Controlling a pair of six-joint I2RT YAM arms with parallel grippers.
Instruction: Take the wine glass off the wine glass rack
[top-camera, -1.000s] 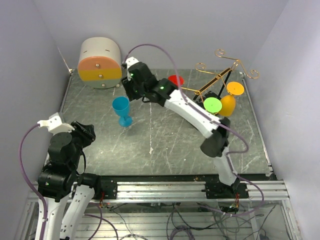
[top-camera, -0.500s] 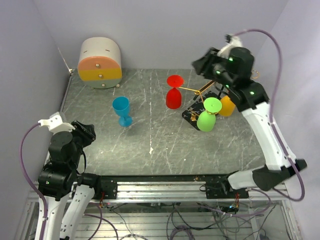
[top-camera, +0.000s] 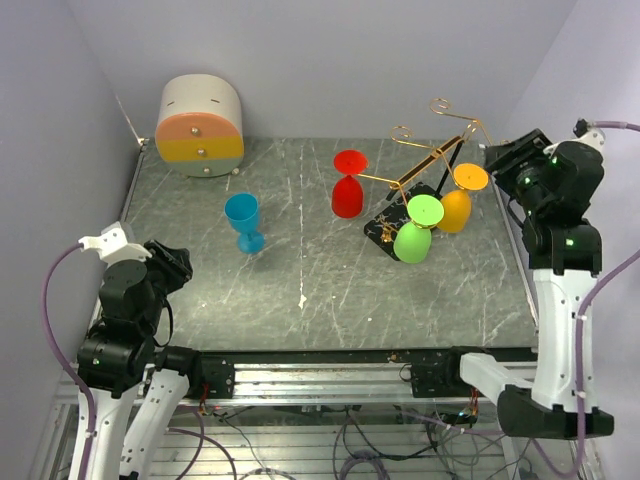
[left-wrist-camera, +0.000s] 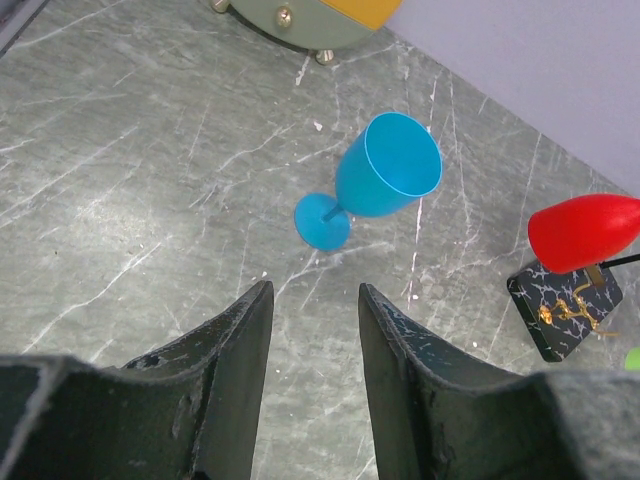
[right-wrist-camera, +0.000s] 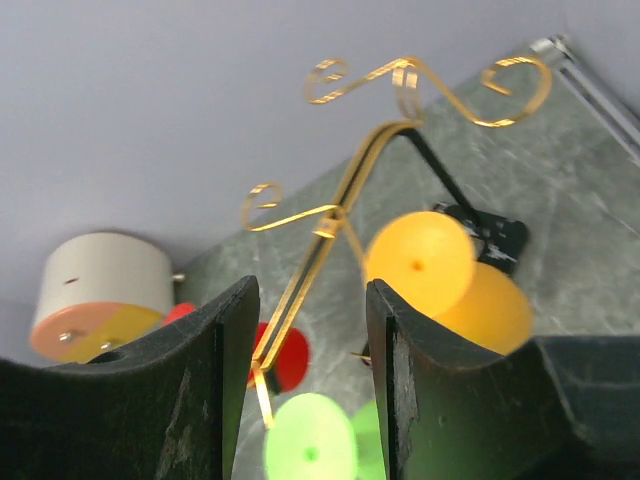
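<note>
Nearest us, the left end effector (left-wrist-camera: 314, 305) is held well above the counter (top-camera: 300, 260), its jaws partly apart with nothing between them. Just ahead of it the blue glass (left-wrist-camera: 385, 180) stands upright on the counter, off the rack (top-camera: 440, 150). Farther back, the rack carries three glasses upside down by their feet: a green glass (top-camera: 413, 240), an orange glass (top-camera: 455, 210) and a red glass (top-camera: 347, 198). The right end effector (right-wrist-camera: 310, 295) hovers at the rack's right side, jaws apart and empty, facing the orange glass (the closest one to it). We would centre the jaws on that bowl and close gently. Then we would draw the foot along the gold wires toward their curled ends rather than pull upward. We reckon the small black base (top-camera: 385, 228) could tip.
</note>
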